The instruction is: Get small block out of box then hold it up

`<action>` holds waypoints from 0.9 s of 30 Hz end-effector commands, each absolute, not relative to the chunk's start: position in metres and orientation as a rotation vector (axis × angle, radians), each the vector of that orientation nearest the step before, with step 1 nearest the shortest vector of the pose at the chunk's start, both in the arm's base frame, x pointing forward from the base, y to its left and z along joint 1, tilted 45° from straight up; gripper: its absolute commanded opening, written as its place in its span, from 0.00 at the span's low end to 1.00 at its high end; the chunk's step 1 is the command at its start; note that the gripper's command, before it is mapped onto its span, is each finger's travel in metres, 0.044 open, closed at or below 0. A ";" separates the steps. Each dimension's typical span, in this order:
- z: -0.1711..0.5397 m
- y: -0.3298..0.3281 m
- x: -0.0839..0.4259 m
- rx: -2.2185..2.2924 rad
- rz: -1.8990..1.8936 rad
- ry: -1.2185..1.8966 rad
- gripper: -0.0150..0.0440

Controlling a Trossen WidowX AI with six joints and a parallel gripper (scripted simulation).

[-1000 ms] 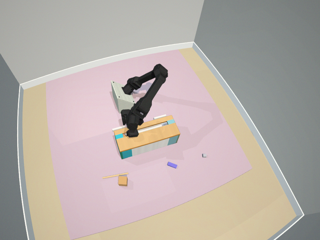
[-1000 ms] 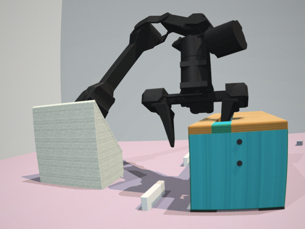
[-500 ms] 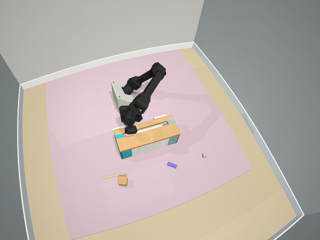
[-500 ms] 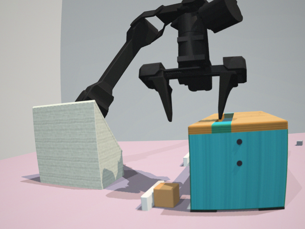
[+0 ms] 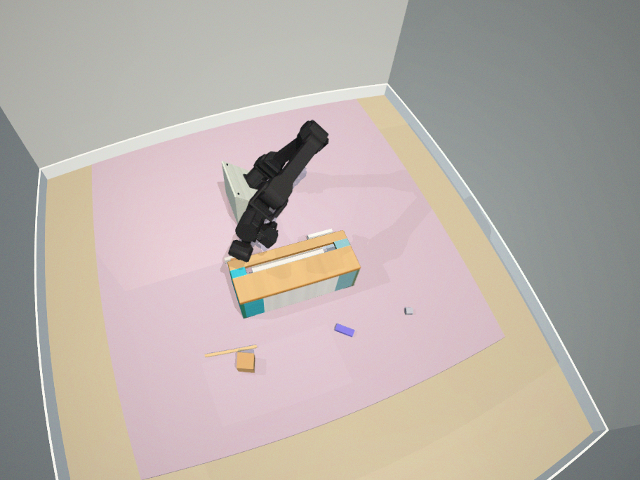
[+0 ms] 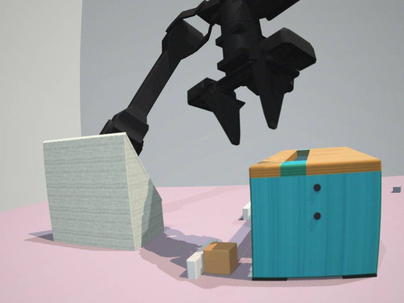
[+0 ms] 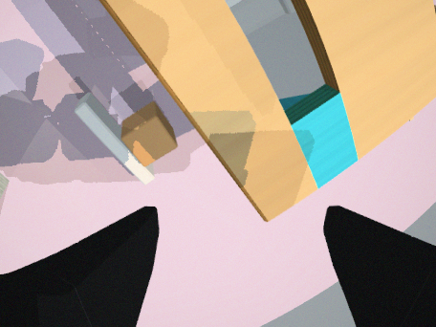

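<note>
In the exterior view, the small block (image 6: 219, 258) (image 7: 149, 134) rests on the table beside the box (image 6: 314, 225) (image 7: 210, 96) (image 5: 297, 274), below the gripper (image 6: 254, 135) (image 7: 244, 220), whose jaws stand partly open, holding nothing. The wrist view puts the block outside the fingers' gap, near a white strip (image 6: 193, 268) (image 7: 112, 136). The top view alone shows a purple bar (image 5: 344, 330).

Small block (image 6: 219, 258) (image 7: 149, 135) on the table between box (image 6: 314, 225) (image 7: 229, 119) and low strip (image 6: 193, 266) (image 7: 107, 134).
</note>
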State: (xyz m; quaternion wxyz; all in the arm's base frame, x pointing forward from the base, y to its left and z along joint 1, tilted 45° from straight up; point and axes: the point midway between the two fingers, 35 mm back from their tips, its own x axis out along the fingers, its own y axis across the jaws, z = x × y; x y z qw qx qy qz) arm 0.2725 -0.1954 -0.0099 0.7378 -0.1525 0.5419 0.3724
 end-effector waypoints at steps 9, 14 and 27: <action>-0.018 -0.199 0.258 0.777 0.053 1.379 0.74; -0.021 -0.201 0.253 1.262 -0.288 1.374 0.74; -0.025 -0.205 0.242 2.076 -0.879 1.234 0.74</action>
